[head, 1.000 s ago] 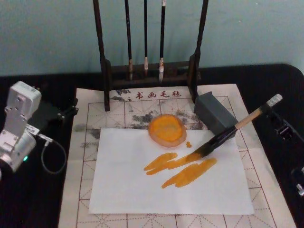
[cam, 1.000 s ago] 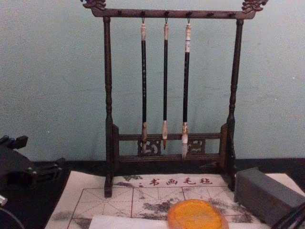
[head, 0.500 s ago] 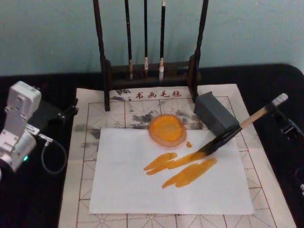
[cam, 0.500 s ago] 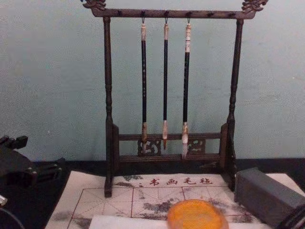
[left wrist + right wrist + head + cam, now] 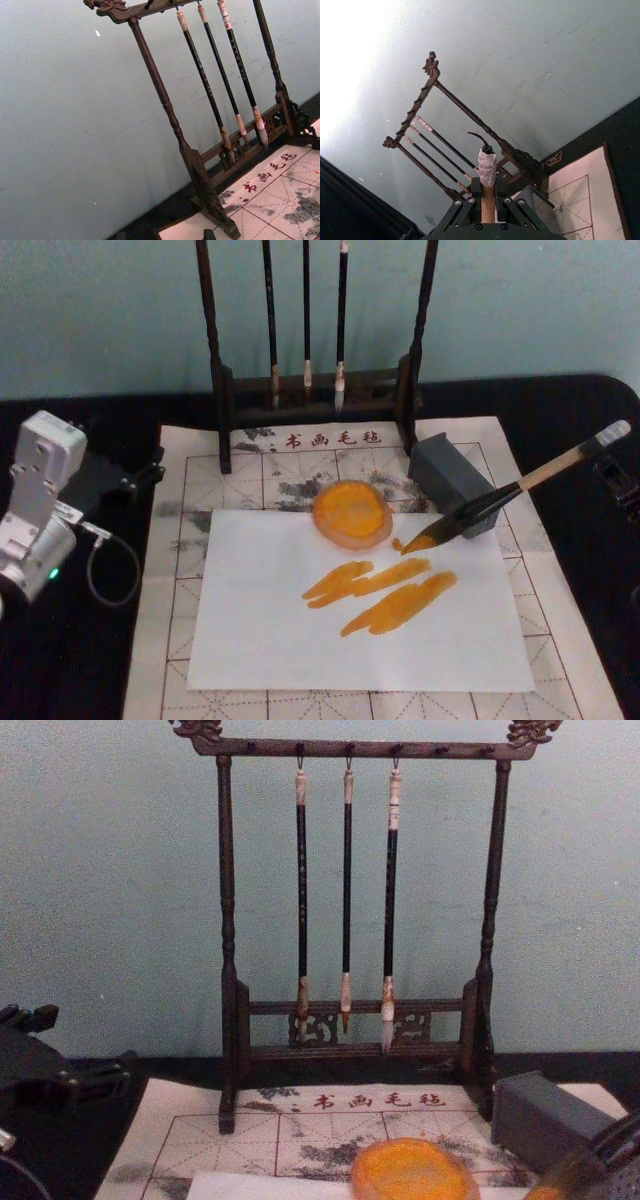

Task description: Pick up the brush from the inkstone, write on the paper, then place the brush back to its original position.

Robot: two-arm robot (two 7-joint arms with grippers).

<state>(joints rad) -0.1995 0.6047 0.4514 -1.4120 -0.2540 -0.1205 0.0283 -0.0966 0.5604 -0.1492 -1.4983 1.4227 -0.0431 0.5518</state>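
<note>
We see the brush (image 5: 515, 487) slanting across the right half of the head view, its orange-stained bristles low at the paper's upper right corner and its pale handle rising toward the right edge of the frame. The tip sits just right of the orange disc (image 5: 351, 512) and beside a small orange blot (whether it touches the sheet we cannot tell). The dark collar crosses in front of the grey block (image 5: 447, 474).

In the right wrist view the right tool (image 5: 487, 204) is clamped around the wooden handle, with the taped end standing above it.

The paper (image 5: 300, 640) lies on the grid-lined felt mat (image 5: 172, 590) and carries broad orange strokes (image 5: 385, 595) at its centre.

The left tool (image 5: 135, 477) rests over the black tabletop (image 5: 80, 660) at the left of the head view, well apart from the paper; it is open.

Behind the mat stands the dark wooden rack (image 5: 228, 970), with three thin brushes (image 5: 347, 900) hanging from it.
</note>
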